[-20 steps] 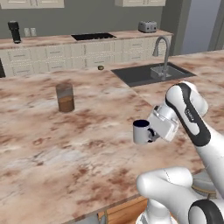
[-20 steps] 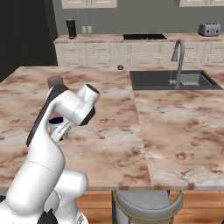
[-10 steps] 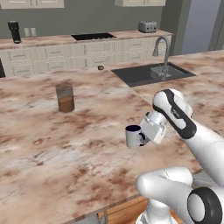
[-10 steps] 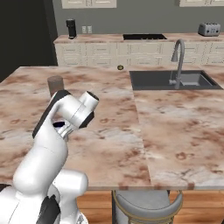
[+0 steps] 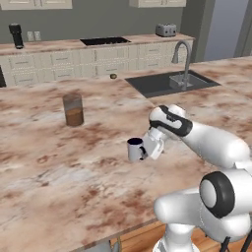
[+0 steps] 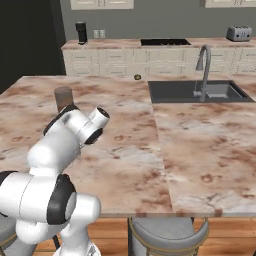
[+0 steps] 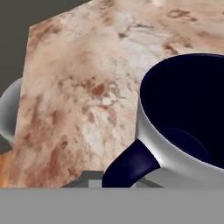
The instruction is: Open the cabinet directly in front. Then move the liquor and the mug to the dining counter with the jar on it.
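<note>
While its fingertips stay hidden, the claw (image 5: pixel 142 149) grips the mug (image 5: pixel 135 149), cropped close-up.

Over the last sec we see the arm swing leftward across the dining counter (image 5: pixel 44 167), taking the mug (image 5: pixel 134 149) with it. In the left base view the gripper (image 5: pixel 145 149) and mug sat right of centre at first; now they're near mid-frame, closer to the jar (image 5: pixel 73 110) but well apart from it. Elbow has risen and the forearm has stretched out lower over the marble. In the right base view the wrist has moved toward the left edge, now covering less of the jar (image 6: pixel 63 97).
</note>
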